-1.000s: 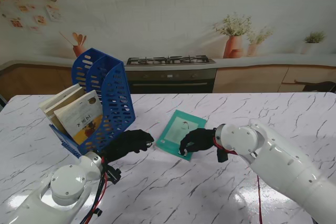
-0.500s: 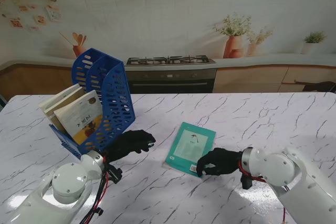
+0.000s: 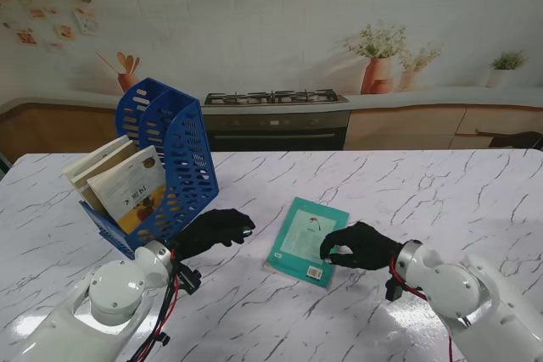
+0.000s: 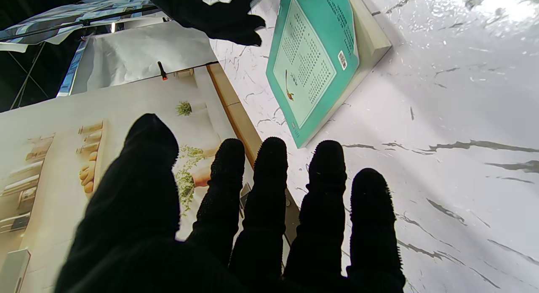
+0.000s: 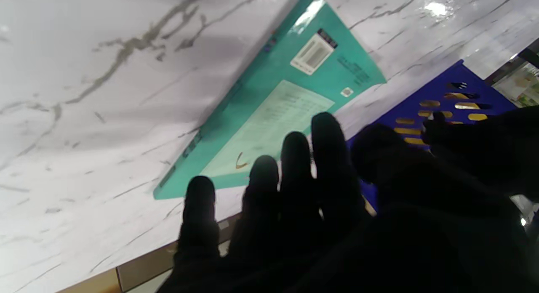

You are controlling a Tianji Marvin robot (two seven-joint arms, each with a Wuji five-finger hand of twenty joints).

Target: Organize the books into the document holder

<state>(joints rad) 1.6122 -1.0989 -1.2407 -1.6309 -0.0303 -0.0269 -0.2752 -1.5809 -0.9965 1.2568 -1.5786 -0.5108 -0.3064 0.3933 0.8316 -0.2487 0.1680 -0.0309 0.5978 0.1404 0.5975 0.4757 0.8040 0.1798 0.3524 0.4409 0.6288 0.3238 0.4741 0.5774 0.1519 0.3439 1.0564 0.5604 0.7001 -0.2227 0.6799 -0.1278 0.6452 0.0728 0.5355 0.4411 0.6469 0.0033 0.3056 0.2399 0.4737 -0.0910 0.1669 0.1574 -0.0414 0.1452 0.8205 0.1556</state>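
The teal book [image 3: 308,240] lies flat mid-desk [image 3: 424,192], toward the near edge. The right hand [image 3: 356,246] hovers beside it, fingers spread, holding nothing. The left hand [image 3: 212,231], spread, sits by the blue document holder [image 3: 174,154]

Counter [image 3: 356,180]: white marble pattern with grey veins, glossy, showing bright glare patches near the front.
Backdrop [image 3: 254,23]: printed kitchen scene behind the counter, pale tiled wall.
Stove [image 3: 276,97]: gas hob with black grates, dark oven front beneath it.
Cabinets [image 3: 407,127]: light wood fronts under a pale worktop, either side of the oven.
Plants [image 3: 379,57]: leafy sprigs in a terracotta pot, a smaller one beside it, a third small green plant [image 3: 508,63] far right.
Utensil pot [image 3: 127,74]: orange, holding wooden spoons, left of the stove.
Hanging items [image 3: 38,14]: small, upper left, too small to make out.
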